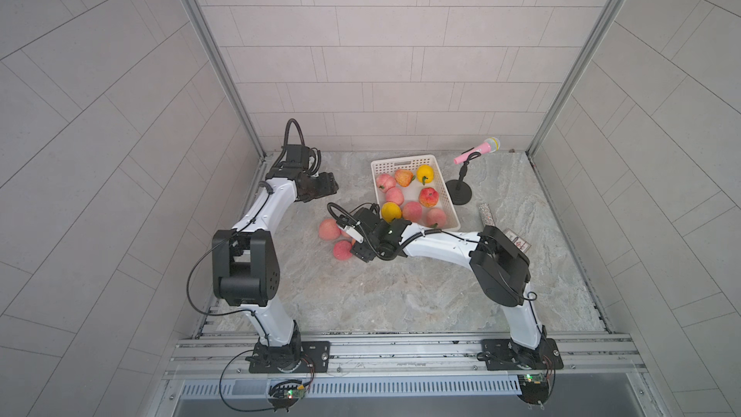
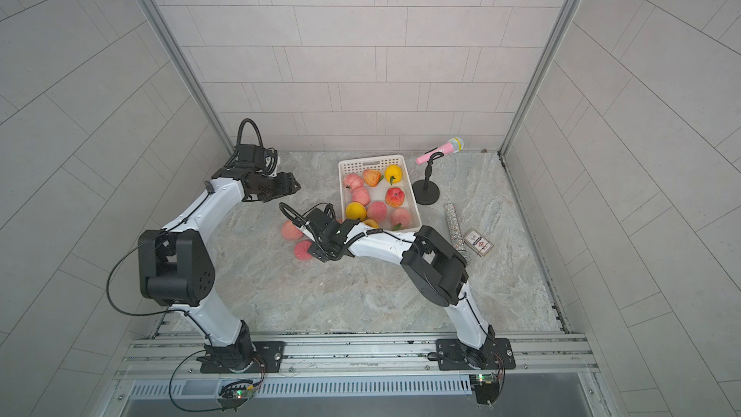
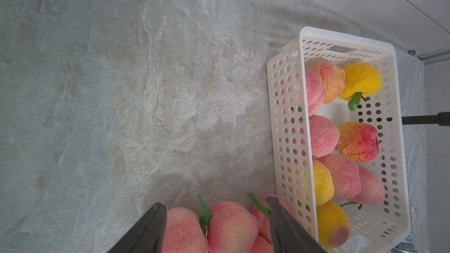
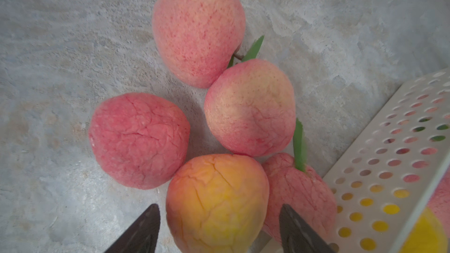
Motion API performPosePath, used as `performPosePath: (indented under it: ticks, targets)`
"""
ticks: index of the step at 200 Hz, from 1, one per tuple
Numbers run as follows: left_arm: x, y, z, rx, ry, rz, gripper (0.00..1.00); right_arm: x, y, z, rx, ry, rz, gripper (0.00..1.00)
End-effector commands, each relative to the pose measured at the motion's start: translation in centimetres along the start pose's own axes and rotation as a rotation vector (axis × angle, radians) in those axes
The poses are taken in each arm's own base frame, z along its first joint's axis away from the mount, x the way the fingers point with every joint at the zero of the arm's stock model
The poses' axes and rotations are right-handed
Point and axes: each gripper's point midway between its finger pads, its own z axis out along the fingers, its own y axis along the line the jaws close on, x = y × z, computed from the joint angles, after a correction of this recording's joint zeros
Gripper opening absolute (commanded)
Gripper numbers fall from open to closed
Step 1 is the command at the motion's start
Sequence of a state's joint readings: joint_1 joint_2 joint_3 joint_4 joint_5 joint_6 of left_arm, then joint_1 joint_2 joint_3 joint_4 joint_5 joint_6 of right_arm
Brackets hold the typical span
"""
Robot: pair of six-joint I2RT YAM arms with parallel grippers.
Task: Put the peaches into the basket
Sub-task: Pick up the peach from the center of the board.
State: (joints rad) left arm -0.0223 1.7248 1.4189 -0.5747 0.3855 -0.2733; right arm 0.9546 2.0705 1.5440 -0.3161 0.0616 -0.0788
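my right gripper (image 4: 219, 207) sits low over five loose peaches (image 4: 138, 139) on the table (image 4: 48, 69), just beside the basket (image 1: 402, 161). jaws apart, straddling the orange peach (image 4: 216, 191), thin gaps both sides, no grip. my left gripper (image 3: 215, 201) raised, jaws apart, empty. other peaches (image 1: 412, 210) lie in the basket.
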Motion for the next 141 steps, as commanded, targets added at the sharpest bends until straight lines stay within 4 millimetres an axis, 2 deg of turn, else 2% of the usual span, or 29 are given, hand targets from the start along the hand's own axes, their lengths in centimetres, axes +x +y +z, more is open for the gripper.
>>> performPosePath:
  ticks: [1, 43, 65, 105, 141]
  targets:
    - [0.0, 0.1, -0.7, 0.004, -0.007, -0.005, 0.73, 0.4, 0.0, 0.5, 0.010, 0.029, -0.023, 0.78]
    - [0.0, 0.1, -0.7, 0.006, -0.006, -0.008, 0.73, 1.0, 0.1, 1.2, 0.010, 0.063, -0.030, 0.79]
    - [0.1, 0.1, -0.7, 0.008, -0.006, -0.009, 0.73, 1.1, 0.2, 1.4, 0.004, 0.069, -0.029, 0.71]
    - [0.0, 0.1, -0.7, 0.009, -0.006, -0.009, 0.72, 1.2, 0.1, 1.4, 0.009, 0.077, -0.025, 0.63]
    - [0.0, 0.1, -0.7, 0.011, -0.005, -0.010, 0.72, 0.4, -0.3, 0.0, 0.014, 0.070, -0.020, 0.56]
